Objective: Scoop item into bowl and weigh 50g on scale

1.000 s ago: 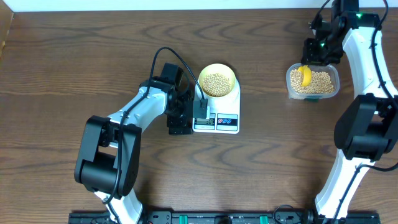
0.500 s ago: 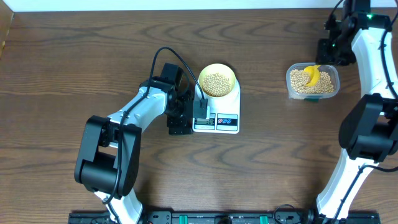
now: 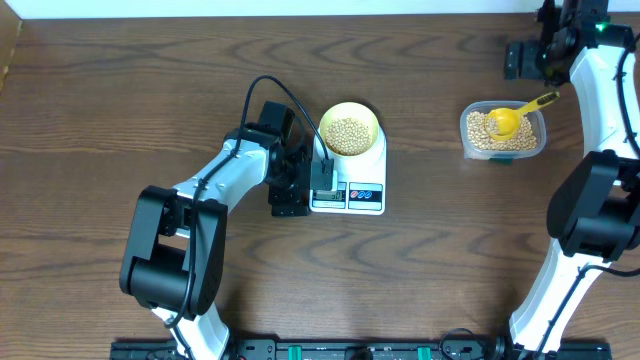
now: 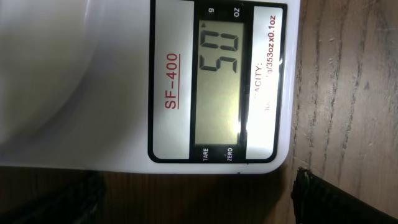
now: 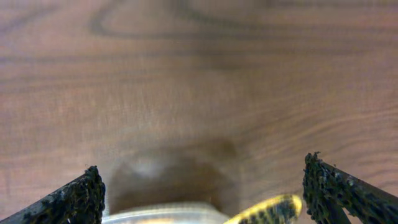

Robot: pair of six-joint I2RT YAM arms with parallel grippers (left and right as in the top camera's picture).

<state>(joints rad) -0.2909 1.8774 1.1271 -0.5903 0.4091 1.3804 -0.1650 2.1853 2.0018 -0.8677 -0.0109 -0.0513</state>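
The pale-yellow bowl (image 3: 372, 115) sits on the far half of the white scale (image 3: 378, 166), near the middle of the tabletop (image 3: 120, 90); it is heaped with the tan beans (image 3: 348, 134), and nothing is touching it. From the left wrist view the scale's display (image 4: 221, 87) shows 50, its digits lying sideways, with SF-400 printed in red beside it.

The left pincer (image 4: 196, 186) hovers low at the scale's left edge, just beside the display end; its two dark fingers (image 4: 68, 199) stand wide apart with only bare wood and the scale's rim between them, so it grips nothing.

Off to the right, well apart from the scale, stands a clear plastic tub (image 3: 468, 142) holding more of the beans; the bright yellow scoop (image 3: 505, 121) lies in it, head down among the grains, its handle slanting up over the rim toward the far right.

The right pincer (image 5: 202, 177) hangs beyond the tub, near the far right corner. It is spread wide and empty, with blurred wood filling the gap between its fingers; in its own camera the tub's rim and the handle's end just show at the bottom edge, clear of both fingers.
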